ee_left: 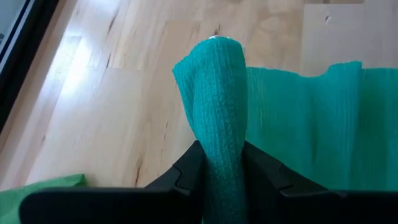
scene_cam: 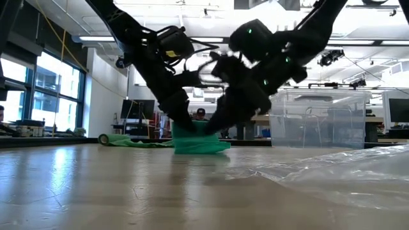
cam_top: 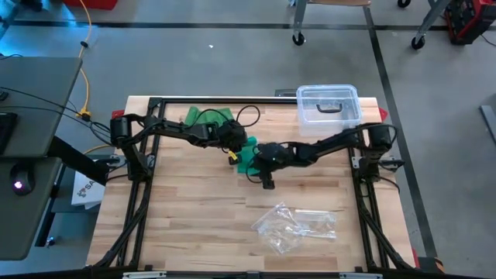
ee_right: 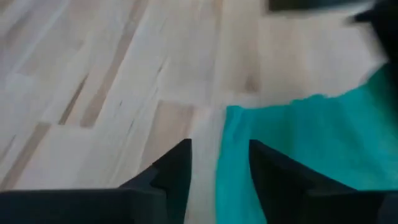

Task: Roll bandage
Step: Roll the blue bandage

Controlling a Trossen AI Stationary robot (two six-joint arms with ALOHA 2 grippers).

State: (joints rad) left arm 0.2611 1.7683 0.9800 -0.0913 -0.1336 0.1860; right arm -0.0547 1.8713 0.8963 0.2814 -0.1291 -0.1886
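— Looking down on the table (cam_top: 194,217), where does the bandage (cam_top: 246,159) sit?

— It lies around the middle of the wooden top, slightly toward the far side, a green strip between the two arms. A separate green cloth lies to the far left, near the table's back rail.

— What is the left gripper (ee_left: 222,163) doing?

— Its fingers (ee_left: 186,171) are pinched narrow on an upright fold of the bandage; the wrist view shows the green cloth squeezed between both dark fingers and standing up past them.

— And the right gripper (ee_right: 219,163)?

— It hangs just beside the left one, low over the bandage's right part. Its fingers stand partly apart, with the edge of the green cloth lying in the gap between them. Whether they press on the cloth cannot be told; the gap looks loose.

— Anything else on the table?

— A clear plastic box (cam_top: 328,105) with a lid sits at the far right corner, and a crumpled clear plastic bag (cam_top: 295,225) lies at the near side, right of centre, well apart from the bandage.

— From table height?

— Both arms come down onto a small green heap at mid-table.
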